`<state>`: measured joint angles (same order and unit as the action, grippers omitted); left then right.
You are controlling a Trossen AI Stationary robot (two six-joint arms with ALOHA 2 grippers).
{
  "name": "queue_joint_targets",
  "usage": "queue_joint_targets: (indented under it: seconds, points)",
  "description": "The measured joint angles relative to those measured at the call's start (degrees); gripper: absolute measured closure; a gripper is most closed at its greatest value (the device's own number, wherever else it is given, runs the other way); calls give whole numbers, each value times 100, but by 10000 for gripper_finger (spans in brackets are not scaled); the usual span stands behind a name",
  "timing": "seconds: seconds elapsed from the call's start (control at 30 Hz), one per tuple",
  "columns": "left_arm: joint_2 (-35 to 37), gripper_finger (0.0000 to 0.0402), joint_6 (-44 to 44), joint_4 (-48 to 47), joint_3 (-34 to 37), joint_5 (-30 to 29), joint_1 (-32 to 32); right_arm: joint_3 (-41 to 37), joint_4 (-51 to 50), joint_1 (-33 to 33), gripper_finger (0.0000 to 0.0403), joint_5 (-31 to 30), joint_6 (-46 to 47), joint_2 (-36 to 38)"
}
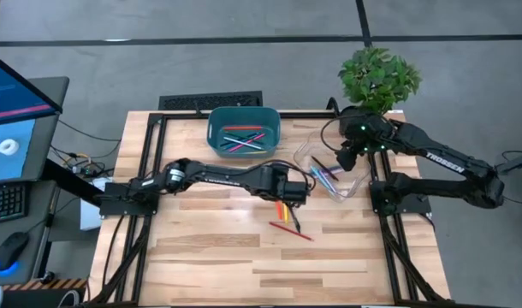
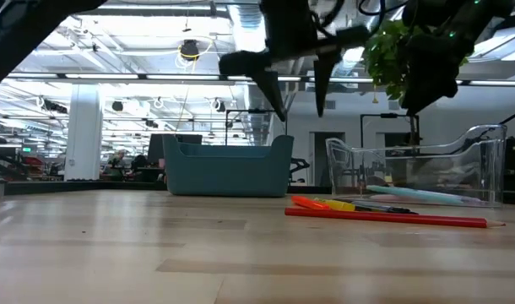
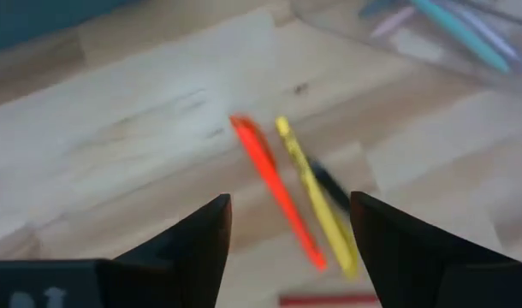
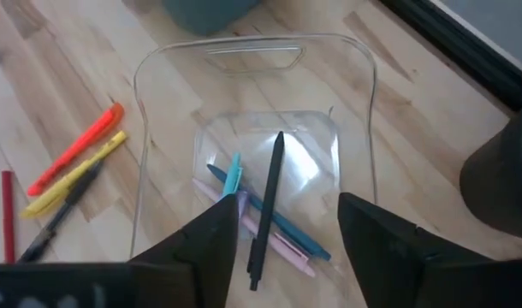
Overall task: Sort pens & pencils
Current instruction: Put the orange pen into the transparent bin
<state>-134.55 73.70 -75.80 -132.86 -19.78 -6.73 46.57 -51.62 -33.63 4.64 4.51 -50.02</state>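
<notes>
Orange (image 3: 274,192), yellow (image 3: 317,201) and black pens (image 3: 331,185) lie side by side on the wooden table, with a red pencil (image 1: 292,229) nearer the front edge. My left gripper (image 3: 287,244) hangs open above them, fingers pointing down, touching nothing; the low view shows its fingers (image 2: 273,89) clear of the pens (image 2: 325,204). My right gripper (image 4: 287,244) stands open above the clear tray (image 4: 254,77), touching nothing. In the tray lie a black pen (image 4: 265,205), a teal one (image 4: 269,214) and pink and purple ones. The teal bin (image 1: 244,133) holds pink and teal sticks.
A potted plant (image 1: 379,77) stands at the table's far right corner, behind the right arm. A monitor, keyboard and mouse sit off the table's left side. Bare wood stretches across the near half of the table (image 1: 244,265).
</notes>
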Motion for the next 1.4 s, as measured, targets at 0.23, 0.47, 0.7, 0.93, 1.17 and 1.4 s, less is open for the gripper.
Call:
queue_joint_targets:
  seconds: [0.23, 0.47, 0.7, 0.93, 1.17, 1.4]
  points:
    - [860, 172, 41, -381, 7, 145, -363, -2, -13, 0, 186, 1, -48, -77]
    - [1758, 173, 264, -1016, -4, -244, -785, -2, 133, 0, 187, 2, -104, -97]
    - [2467, 173, 651, -1311, 340, 140, -1150, -2, 103, 0, 188, 2, -118, -96]
    - [3400, 174, 953, -1372, 1651, 561, -1319, -2, 71, 0, 188, 4, -110, -96]
    - [5147, 182, 1691, 261, 4176, -258, -1446, -2, 109, 11, 188, 4, -88, -96]
    - [5505, 195, 1853, 2901, 6193, -755, -1402, -2, 107, 11, 188, 4, 48, -96]
